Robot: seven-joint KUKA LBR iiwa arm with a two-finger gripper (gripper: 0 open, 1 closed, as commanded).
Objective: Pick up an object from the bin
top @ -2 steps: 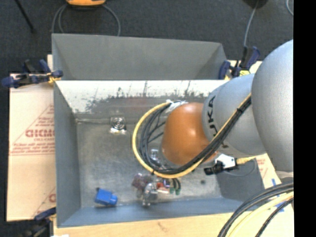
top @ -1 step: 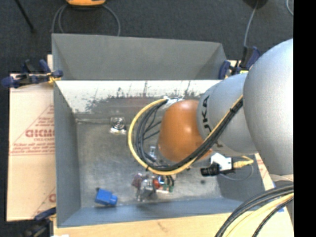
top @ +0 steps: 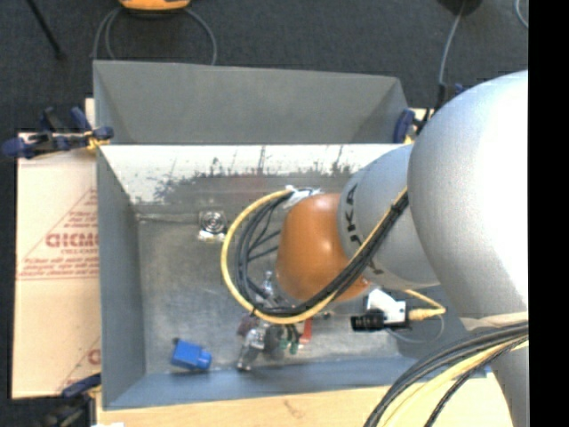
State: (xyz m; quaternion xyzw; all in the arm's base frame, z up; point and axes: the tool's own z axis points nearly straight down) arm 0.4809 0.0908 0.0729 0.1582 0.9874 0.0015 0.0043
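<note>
My gripper (top: 254,345) is low over the bin floor near the front wall, just left of the middle, under the orange wrist cover. A small blue block (top: 190,356) lies on the floor to its left, a short gap away and untouched. Close against the gripper's right side a small green and red thing (top: 296,340) shows, partly hidden by the arm; I cannot tell whether it is held. A small shiny round thing (top: 211,224) lies far off at the back left of the floor.
The arm with its orange cover and looped yellow and black cables covers the right half of the bin. The bin's front wall stands right below the gripper. Bare floor lies to the left between the blue block and the shiny thing.
</note>
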